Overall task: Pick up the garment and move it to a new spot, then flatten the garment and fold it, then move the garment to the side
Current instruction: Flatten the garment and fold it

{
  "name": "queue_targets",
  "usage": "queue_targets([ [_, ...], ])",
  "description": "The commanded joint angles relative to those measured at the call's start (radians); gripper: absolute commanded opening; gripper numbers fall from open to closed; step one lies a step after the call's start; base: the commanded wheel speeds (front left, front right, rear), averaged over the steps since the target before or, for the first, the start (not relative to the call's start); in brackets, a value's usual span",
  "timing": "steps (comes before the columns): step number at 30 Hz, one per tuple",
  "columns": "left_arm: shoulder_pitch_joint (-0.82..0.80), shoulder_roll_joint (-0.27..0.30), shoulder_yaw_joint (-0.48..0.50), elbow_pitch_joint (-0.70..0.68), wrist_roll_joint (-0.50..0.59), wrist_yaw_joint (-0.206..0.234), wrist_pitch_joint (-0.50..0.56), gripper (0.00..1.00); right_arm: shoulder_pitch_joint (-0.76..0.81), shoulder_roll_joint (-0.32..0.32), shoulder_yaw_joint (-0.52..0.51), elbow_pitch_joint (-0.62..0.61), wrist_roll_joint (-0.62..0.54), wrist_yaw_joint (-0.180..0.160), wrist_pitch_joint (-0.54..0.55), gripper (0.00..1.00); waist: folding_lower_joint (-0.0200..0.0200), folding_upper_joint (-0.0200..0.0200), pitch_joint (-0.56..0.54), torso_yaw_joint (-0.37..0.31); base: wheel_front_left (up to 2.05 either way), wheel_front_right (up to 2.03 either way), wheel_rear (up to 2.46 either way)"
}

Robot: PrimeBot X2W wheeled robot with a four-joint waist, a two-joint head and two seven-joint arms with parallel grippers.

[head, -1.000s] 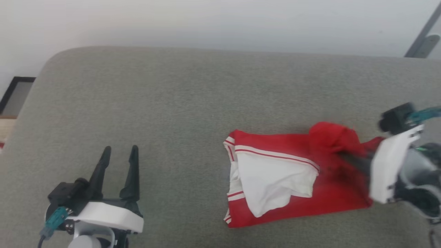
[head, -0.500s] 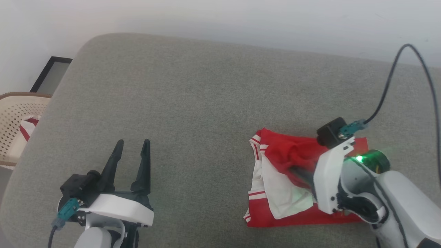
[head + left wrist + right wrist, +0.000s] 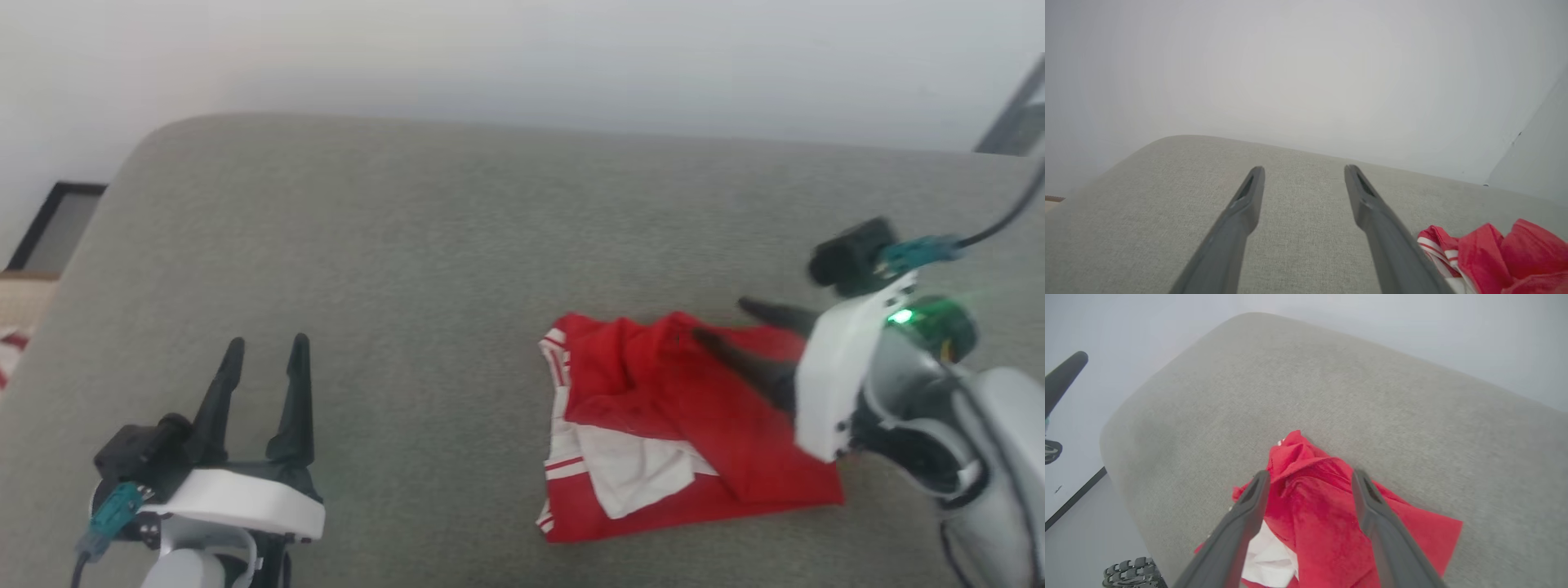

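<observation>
Grey cushion [image 3: 408, 245], garment [image 3: 653, 392] under right jaws

Bare grey cushion [image 3: 424, 269] spreads between the left hand [image 3: 268, 340] and the crumpled garment [image 3: 653, 392].

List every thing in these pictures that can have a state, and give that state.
Bright red soft shirt with white sleeves: lying rumpled, partly folded, on the grey fabric cushion, not held.
Left dark two-fingered pincer: open, empty, apart from the shirt.
Right dark two-fingered pincer: open, fingers over the shirt, gripping nothing.
</observation>
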Motion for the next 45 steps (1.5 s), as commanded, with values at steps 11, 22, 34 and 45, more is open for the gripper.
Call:
queue_targets([
  [11, 0.042, 0.035, 0.033, -0.005, -0.003, -0.014, -0.004, 1.0, 0.089, -0.037, -0.191, -0.023, -0.064, 0.0, -0.155, 1.0, 0.0, 0.0, -0.058, -0.134, 0.0, 0.0, 0.0],
  [22, 0.106, 0.077, 0.056, -0.006, -0.019, -0.017, 0.003, 1.0, 0.195, -0.044, -0.284, 0.076, -0.146, 0.0, -0.477, 1.0, 0.0, 0.0, -0.104, -0.193, 0.0, 0.0, 0.0],
  [34, 0.187, 0.083, 0.116, -0.019, -0.018, -0.001, -0.003, 1.0, 0.293, -0.03, -0.333, 0.229, -0.187, 0.0, -0.689, 1.0, 0.0, 0.0, -0.127, -0.2, 0.0, 0.0, 0.0],
  [45, 0.233, 0.081, 0.156, -0.028, -0.008, -0.006, -0.004, 1.0, 0.353, 0.0, -0.379, 0.3, -0.205, 0.0, -0.763, 1.0, 0.0, 0.0, -0.143, -0.171, 0.0, 0.0, 0.0],
])
